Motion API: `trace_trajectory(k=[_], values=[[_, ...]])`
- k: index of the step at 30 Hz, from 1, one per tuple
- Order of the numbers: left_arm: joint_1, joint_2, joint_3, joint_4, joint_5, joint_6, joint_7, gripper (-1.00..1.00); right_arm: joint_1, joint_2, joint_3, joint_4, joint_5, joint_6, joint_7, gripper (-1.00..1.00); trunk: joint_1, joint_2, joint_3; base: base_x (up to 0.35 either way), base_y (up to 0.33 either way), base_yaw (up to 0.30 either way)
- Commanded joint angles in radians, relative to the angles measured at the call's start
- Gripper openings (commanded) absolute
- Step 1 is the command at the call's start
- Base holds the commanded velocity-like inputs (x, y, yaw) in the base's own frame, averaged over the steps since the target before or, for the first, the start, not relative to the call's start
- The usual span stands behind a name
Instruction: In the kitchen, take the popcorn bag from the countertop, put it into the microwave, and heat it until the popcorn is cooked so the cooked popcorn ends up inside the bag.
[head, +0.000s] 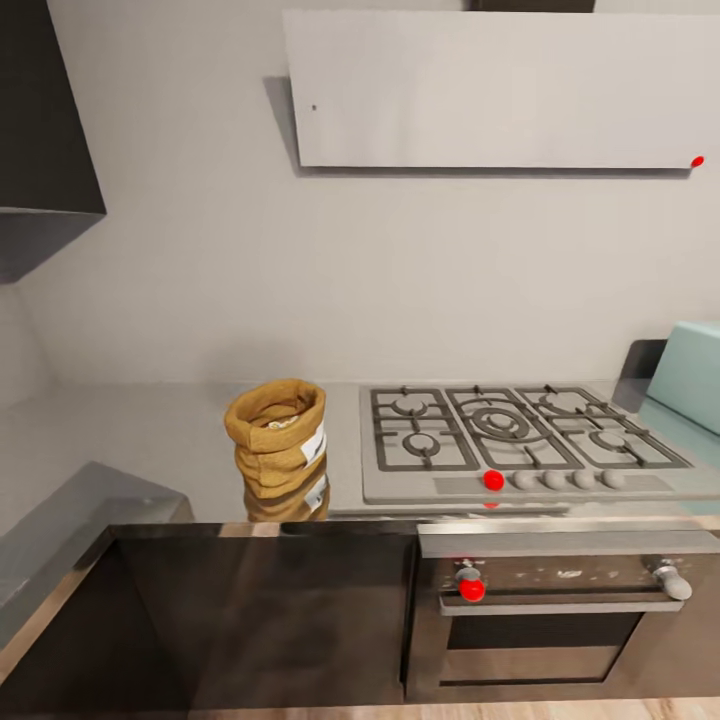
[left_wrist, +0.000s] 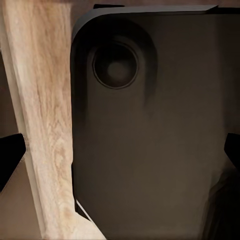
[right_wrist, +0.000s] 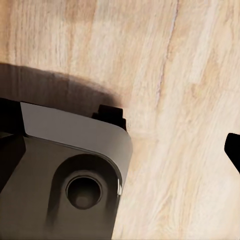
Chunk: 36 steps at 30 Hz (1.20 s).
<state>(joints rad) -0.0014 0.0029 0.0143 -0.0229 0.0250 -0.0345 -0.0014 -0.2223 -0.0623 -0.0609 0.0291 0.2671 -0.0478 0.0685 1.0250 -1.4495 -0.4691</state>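
Wood floor (right_wrist: 190, 75) under both wrists; popcorn bag (head: 278, 436) on countertop (head: 150, 430) ahead

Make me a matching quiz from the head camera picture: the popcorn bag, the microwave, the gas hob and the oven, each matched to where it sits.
Things:
1. popcorn bag
2. microwave
3. gas hob
4. oven

Places:
A. under the hob, in the cabinet front
B. at the right edge, behind the hob
C. on the countertop, left of the hob
D. set into the worktop, red knob in front

Pairs: 1-C, 2-B, 3-D, 4-A
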Motion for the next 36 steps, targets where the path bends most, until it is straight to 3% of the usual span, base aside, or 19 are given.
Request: trace_trajectory(k=[1,36], values=[[0.0,0.0,0.001,0.0,0.003,-0.002,0.0,1.0,-0.001,-0.001,-0.007,0.003,0.008,-0.005,0.002,1.0,0.0,-0.001,-0.001,0.0,0.165,-0.001],[0.0,0.0,0.002,0.0,0.003,-0.002,0.0,1.0,-0.002,0.002,-0.005,0.003,0.014,-0.008,0.002,1.0,0.0,-0.001,-0.001,0.0,0.055,0.0]])
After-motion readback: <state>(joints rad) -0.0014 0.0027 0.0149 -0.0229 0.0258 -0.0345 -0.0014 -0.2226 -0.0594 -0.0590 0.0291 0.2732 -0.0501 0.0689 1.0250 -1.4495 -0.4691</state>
